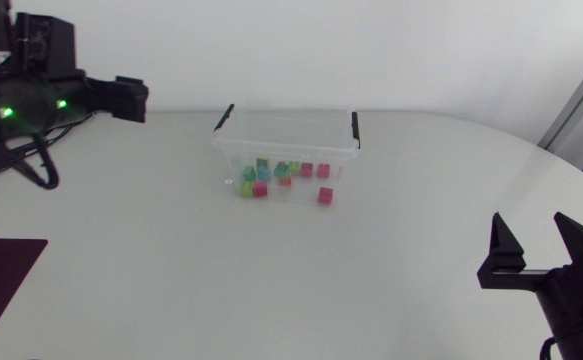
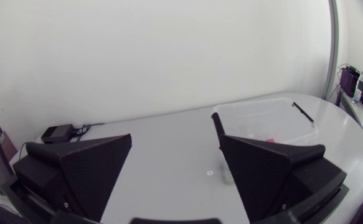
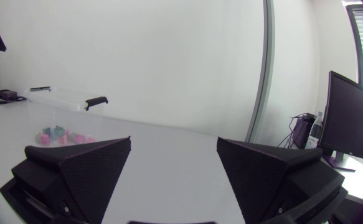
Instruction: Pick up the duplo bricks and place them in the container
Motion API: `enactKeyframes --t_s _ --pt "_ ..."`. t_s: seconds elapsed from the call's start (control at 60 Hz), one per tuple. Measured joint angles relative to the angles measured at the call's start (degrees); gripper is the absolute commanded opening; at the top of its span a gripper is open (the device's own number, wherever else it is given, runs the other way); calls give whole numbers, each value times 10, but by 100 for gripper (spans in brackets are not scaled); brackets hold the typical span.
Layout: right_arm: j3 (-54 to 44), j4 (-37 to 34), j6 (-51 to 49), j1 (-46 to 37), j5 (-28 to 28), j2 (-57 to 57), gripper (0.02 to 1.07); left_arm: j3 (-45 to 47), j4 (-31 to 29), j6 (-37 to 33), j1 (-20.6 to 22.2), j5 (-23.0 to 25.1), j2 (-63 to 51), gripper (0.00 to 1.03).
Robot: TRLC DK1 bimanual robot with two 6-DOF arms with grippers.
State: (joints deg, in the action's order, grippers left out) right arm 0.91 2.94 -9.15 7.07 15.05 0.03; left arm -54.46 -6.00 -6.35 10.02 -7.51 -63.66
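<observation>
Duplo bricks (image 1: 284, 179) lie in a loose cluster at the bottom of a clear plastic container (image 1: 286, 148), which stands on the white table (image 1: 171, 260) at its far middle. They are green, teal, red and pink, and they show through the see-through walls. Most sit toward the near side of the container's floor. One red brick (image 1: 325, 196) lies by the near right corner, and the head view does not show whether it is inside the wall or just outside it. The container has no lid on, and a black latch (image 1: 355, 125) hangs at each short end.

From the right wrist view the same bricks (image 3: 60, 135) appear low in the container (image 3: 56, 99), well ahead of the right gripper (image 3: 174, 140). This gripper is at the table's near right, fingers spread wide with nothing between them.

The left gripper (image 2: 172, 134) is at the far left, well apart from the container (image 2: 262, 112). Its fingers also stand wide apart and hold nothing.
</observation>
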Motion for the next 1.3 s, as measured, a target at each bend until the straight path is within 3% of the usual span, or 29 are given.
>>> enactKeyframes --t_s 0.417,0.7,1.3 --pt "0 0 0 0 0 0 102 170 1 -15 -52 2 284 99" --pt "0 -2 2 -109 -33 0 102 245 -43 -15 -66 2 464 98" --pt "0 -17 49 -90 -110 0 102 433 17 19 -85 45 577 96"
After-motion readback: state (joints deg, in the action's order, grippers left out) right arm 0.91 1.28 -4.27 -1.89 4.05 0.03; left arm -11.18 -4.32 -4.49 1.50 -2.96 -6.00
